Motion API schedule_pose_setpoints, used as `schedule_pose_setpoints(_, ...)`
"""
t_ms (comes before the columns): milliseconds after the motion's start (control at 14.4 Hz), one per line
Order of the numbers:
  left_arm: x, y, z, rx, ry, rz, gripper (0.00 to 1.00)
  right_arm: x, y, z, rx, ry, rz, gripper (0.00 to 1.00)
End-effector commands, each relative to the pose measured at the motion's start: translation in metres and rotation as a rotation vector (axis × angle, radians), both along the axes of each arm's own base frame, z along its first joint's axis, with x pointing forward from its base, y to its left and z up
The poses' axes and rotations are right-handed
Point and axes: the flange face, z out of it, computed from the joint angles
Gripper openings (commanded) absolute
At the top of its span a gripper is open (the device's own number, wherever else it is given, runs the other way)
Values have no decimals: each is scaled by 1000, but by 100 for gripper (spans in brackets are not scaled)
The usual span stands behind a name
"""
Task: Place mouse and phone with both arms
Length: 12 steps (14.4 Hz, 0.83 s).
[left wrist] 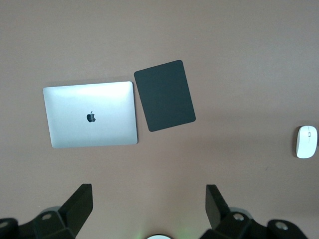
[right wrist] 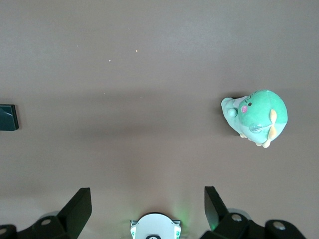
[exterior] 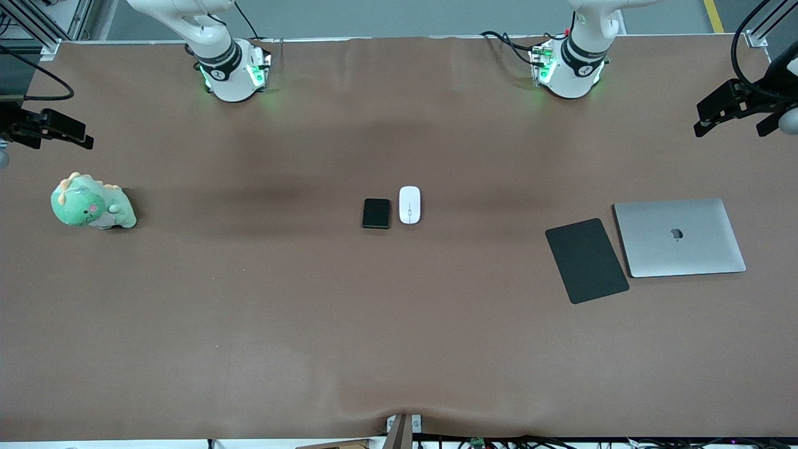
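Hanging high, your left hand (left wrist: 148,206) has its fingers spread apart over bare bench (exterior: 399,324) near the MacBook (exterior: 679,237) and mouse pad (exterior: 586,260). Your right hand (right wrist: 147,206), fingers likewise apart, hangs near the dinosaur plush (exterior: 92,202). Mouse (exterior: 409,204) and phone (exterior: 376,213) lie side by side, well apart from both hands, between them.

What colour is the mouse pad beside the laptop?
Black mouse pad, plain and matte; the left wrist view shows it best.

Glossy white plastic mouse (exterior: 409,204), matt black phone (exterior: 376,213), brushed-metal laptop (exterior: 679,237).
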Motion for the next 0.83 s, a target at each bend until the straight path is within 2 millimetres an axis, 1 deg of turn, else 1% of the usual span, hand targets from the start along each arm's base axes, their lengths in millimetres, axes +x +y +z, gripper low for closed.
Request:
schedule_pose_setpoints(0,2,3,5,3,3,6,100,-10,-5,3,-6,-2,0,100)
schedule_pose_setpoints(346,3,3,6,2,-2,4,100,-10,-3,4,-5,-2,3,100)
schedule_pose_setpoints(415,7,4,2,4,6,4,100,-10,-7,2,-5,1,-3,100)
schedule_pose_setpoints(485,7,6,5,31,-4,4,100,-10,-7,3,-6,-1,-3,100)
schedule_pose_setpoints(623,19,10,10,57,-23,4,100,-8,-4,6,-8,-10,3,100)
schedule_pose_setpoints(692,21,11,10,56,-24,4,100,-7,-8,10,-7,-18,1,100)
schedule_pose_setpoints(762,22,11,9,56,-23,5,100,-3,-11,4,-6,-6,-6,100)
